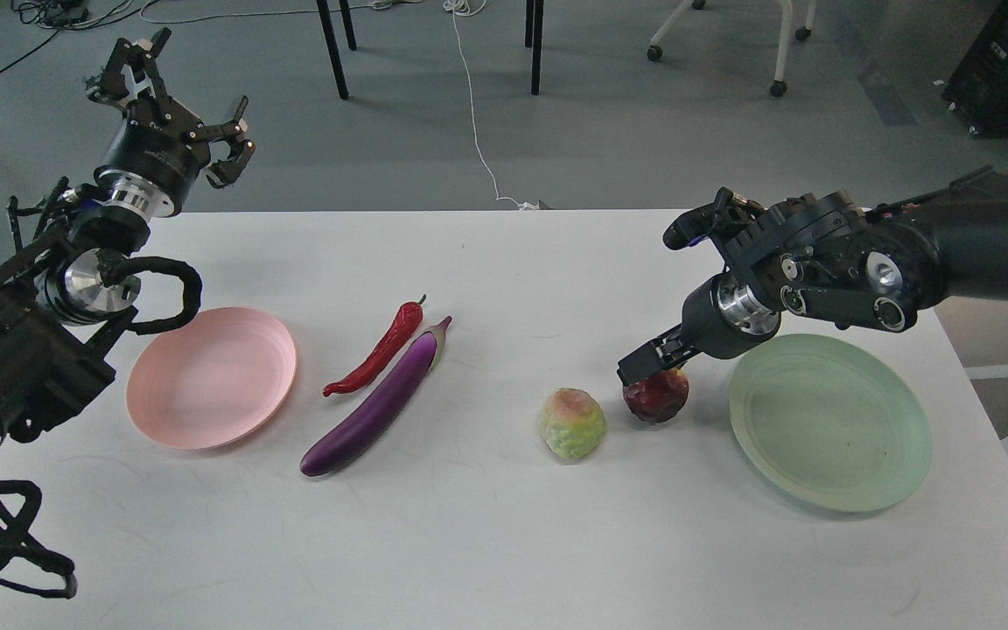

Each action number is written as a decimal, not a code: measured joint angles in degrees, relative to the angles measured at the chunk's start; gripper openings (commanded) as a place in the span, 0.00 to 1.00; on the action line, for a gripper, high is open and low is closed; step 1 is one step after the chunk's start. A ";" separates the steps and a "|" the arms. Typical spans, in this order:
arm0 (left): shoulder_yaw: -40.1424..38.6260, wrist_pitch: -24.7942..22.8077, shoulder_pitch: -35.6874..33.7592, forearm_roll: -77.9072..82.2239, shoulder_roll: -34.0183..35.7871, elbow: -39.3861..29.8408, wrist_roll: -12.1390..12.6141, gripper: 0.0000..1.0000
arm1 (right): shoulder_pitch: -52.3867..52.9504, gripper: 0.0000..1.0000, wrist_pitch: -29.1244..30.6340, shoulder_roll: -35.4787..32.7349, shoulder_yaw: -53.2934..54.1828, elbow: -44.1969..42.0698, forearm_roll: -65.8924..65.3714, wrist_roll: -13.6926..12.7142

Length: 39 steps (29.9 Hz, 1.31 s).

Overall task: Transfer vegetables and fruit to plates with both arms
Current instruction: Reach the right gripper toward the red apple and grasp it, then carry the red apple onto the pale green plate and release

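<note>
Just under the black right gripper (648, 367) sits a dark red fruit (657, 396), beside it a yellow-green one blushed pink (572, 423), a pale green ringed plate (829, 422), then glossy purple eggplant (377, 404), red green-stemmed chili (379, 350), pink plate (211, 376), white table (486, 542)

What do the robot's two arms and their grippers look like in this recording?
Both arms are black with silver joint rings. The left arm carries thick looped black cables and ends in the left gripper, a black skeletal claw on a round black body. The right arm is bulkier, with small round silver fittings on its wrist housing; the right gripper has short black jaws on a black cylinder. No readable markings.
</note>
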 measured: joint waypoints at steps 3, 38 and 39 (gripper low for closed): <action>0.00 0.02 0.00 0.01 0.00 0.00 0.00 0.98 | -1.26 0.88 -0.17 0.21 0.01 -0.01 0.00 0.00; -0.01 0.00 -0.17 0.02 0.80 -0.10 -0.05 0.98 | 4.75 0.61 -0.22 -25.89 -4.22 11.33 -17.25 -0.45; -0.01 0.00 -0.17 0.01 0.73 -0.10 -0.05 0.98 | 4.09 0.61 -0.24 -26.27 -4.11 11.32 -17.59 -0.41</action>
